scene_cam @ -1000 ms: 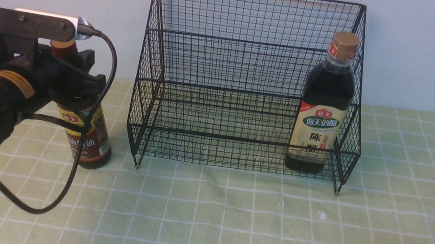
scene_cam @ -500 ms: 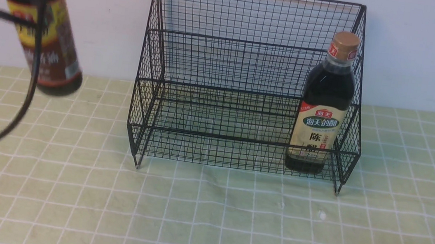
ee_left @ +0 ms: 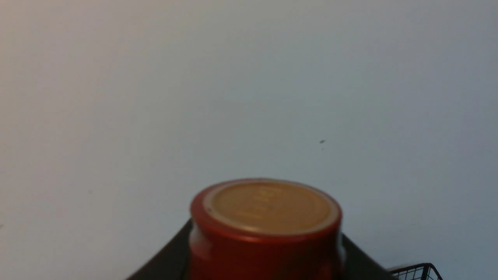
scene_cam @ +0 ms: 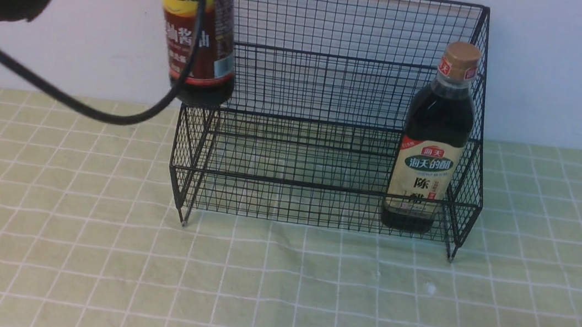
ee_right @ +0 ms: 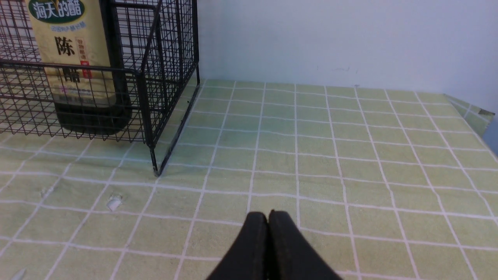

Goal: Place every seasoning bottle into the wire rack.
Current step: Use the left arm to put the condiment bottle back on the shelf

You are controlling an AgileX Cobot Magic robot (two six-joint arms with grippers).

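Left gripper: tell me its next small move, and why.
Probably carry the held bottle a little to the right, keeping it raised, before lowering. The left gripper has it by the neck, and its base overlaps the left end of the rack in the front view, while the other bottle stands at the right end.

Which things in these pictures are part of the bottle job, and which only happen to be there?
For the job:
- yellow-labelled bottle, in the left claw
- beige-labelled bottle, in the rack
- black wire rack

Not for the job:
- checked green cloth
- blue object at the edge
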